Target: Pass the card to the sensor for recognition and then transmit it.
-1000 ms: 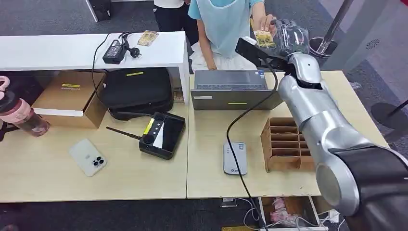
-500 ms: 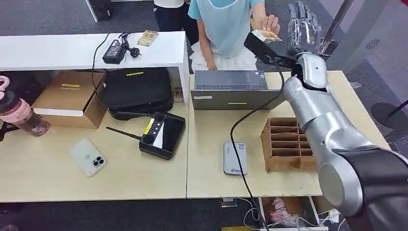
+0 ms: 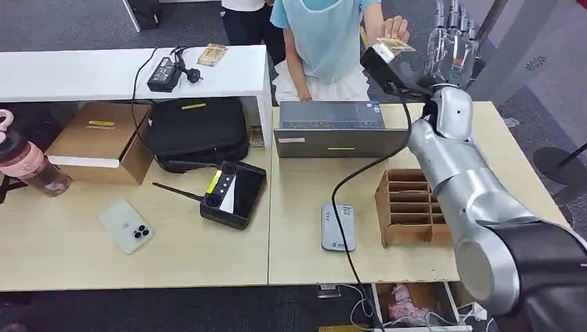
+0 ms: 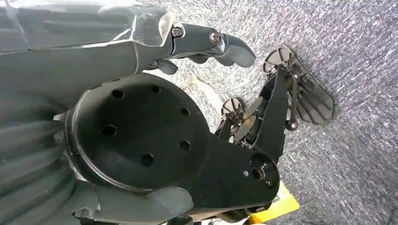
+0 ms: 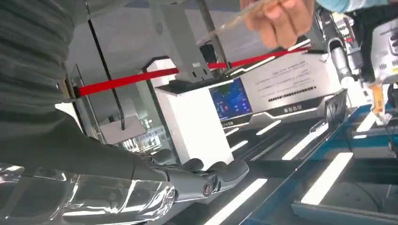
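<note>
A person's hand [image 3: 393,29] behind the desk pinches the yellowish card [image 3: 396,45]; the right wrist view shows that card [image 5: 233,19] edge-on in the person's fingers [image 5: 279,18]. My right hand [image 3: 453,41] is raised beside it, to its right and apart from it, fingers spread upward and holding nothing. Its fingers [image 5: 206,176] lie stretched out. The white card sensor [image 3: 338,227] lies flat on the desk near the front, under a black cable. My left hand [image 4: 141,51] hangs low over grey carpet, fingers extended and holding nothing.
A grey laptop [image 3: 336,128] stands open at the desk's back. A brown cardboard divider box [image 3: 410,206] sits right of the sensor. A black controller [image 3: 234,193], a white phone [image 3: 126,225], a black bag [image 3: 196,131] and a pink bottle [image 3: 28,162] occupy the left desk.
My right hand let the card go into the person's hand, then rose and shifted right with its fingers opening. The person now holds the card alone.
</note>
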`<state>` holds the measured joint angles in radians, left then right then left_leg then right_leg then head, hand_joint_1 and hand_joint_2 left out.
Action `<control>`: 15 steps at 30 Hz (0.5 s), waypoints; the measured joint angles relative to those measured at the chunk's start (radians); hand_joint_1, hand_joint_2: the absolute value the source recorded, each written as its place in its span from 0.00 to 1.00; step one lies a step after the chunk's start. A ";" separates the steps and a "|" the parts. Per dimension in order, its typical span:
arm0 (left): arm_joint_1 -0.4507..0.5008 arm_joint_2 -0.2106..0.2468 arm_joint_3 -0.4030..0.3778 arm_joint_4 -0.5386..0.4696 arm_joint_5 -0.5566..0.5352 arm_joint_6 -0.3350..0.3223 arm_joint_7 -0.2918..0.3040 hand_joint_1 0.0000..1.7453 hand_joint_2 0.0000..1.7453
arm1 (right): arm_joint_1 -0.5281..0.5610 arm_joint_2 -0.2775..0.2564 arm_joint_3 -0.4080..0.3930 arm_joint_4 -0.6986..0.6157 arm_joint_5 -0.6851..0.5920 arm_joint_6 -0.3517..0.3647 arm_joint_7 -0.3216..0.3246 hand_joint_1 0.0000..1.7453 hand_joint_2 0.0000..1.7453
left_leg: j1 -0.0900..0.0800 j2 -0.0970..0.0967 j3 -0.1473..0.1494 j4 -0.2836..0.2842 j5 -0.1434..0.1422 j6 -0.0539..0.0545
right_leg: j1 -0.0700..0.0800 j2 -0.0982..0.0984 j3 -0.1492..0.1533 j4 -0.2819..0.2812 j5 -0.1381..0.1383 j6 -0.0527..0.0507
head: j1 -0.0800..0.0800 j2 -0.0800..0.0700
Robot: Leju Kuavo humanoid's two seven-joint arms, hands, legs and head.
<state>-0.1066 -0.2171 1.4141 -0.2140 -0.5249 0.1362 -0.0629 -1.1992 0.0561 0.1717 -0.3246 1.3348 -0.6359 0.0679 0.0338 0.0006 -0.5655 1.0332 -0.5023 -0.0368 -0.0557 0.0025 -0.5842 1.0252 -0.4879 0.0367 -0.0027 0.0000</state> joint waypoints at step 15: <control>0.000 0.000 -0.013 0.000 -0.005 -0.011 0.000 0.00 1.00 | 0.006 0.032 0.000 0.021 0.056 0.052 0.048 0.00 1.00 | 0.000 0.000 0.000 0.000 0.000 0.000 | 0.000 0.000 0.000 0.000 0.000 0.000 | 0.000 0.000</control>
<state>-0.1062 -0.2171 1.4015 -0.2140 -0.5298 0.1255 -0.0629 -1.1936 0.0885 0.1720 -0.3037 1.3904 -0.5840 0.1160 0.0340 0.0004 -0.5656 1.0332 -0.5022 -0.0369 -0.0556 0.0023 -0.5843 1.0252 -0.4879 0.0367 -0.0027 0.0000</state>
